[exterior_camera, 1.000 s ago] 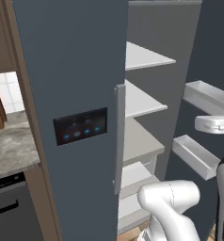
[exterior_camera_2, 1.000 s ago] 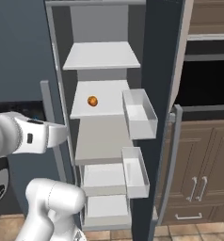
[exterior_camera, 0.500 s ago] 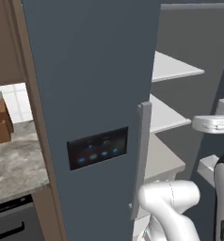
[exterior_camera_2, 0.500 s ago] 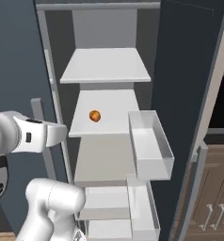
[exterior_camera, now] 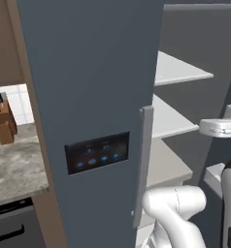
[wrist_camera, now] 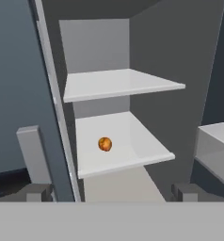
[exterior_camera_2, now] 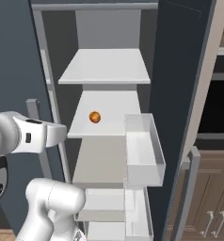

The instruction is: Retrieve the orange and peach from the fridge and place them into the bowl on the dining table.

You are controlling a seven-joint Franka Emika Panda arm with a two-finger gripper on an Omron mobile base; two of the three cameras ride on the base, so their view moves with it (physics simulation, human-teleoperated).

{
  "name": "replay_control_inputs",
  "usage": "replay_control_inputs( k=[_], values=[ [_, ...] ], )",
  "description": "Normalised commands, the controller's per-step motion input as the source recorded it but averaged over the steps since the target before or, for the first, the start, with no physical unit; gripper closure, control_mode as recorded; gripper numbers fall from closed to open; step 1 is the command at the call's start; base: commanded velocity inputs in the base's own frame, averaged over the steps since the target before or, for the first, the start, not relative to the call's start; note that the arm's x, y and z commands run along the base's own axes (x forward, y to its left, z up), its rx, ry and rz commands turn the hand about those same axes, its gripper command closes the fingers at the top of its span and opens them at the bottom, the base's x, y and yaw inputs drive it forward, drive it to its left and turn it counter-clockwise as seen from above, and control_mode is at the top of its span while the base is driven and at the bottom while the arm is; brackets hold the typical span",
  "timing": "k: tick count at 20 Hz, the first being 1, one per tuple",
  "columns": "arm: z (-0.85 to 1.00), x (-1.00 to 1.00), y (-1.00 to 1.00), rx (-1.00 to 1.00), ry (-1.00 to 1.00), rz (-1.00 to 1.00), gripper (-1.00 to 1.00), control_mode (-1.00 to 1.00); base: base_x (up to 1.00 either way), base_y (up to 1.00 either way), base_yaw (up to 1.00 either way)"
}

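Observation:
The slate-blue fridge (exterior_camera: 88,87) stands close in front, its left door shut and its right door (exterior_camera_2: 180,94) swung open. One round orange-red fruit (exterior_camera_2: 94,117) lies alone on the middle pale shelf (wrist_camera: 132,150), seen in the hand view as the fruit (wrist_camera: 104,144); whether it is the orange or the peach I cannot tell. My gripper (wrist_camera: 112,194) is open, its fingertips (wrist_camera: 38,192) wide apart, outside the compartment and well short of the fruit. The bowl and dining table are out of view.
The shut door carries a dark panel (exterior_camera: 97,152) with blue lights and a long grey handle (exterior_camera: 144,164). Clear door bins (exterior_camera_2: 142,150) jut from the open door. A knife block (exterior_camera: 2,123) stands on the left counter. Brown cabinets (exterior_camera_2: 212,207) are at right.
The whole picture has grown and shifted: the base has driven closer to the fridge. The fruit lies in the same place on its shelf, and the arm keeps its pose.

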Motion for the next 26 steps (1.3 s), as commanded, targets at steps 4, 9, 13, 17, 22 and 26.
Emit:
replay_control_inputs(
  k=[4, 9, 13, 17, 22, 26],
  values=[
    [0.00, 0.00, 0.00, 0.00, 0.00, 0.00, -1.00, 1.00, 0.43, -0.34, 0.11],
    [0.00, 0.00, 0.00, 0.00, 0.00, 0.00, -1.00, 1.00, 0.57, -0.20, 0.13],
    [0.00, 0.00, 0.00, 0.00, 0.00, 0.00, -1.00, 1.00, 0.73, -0.03, 0.15],
    [0.00, 0.00, 0.00, 0.00, 0.00, 0.00, -1.00, 1.00, 0.67, -0.12, 0.18],
    [0.00, 0.00, 0.00, 0.00, 0.00, 0.00, -1.00, 1.00, 0.63, -0.13, 0.17],
    [0.00, 0.00, 0.00, 0.00, 0.00, 0.00, -1.00, 1.00, 0.62, -0.13, 0.16]
  ],
)
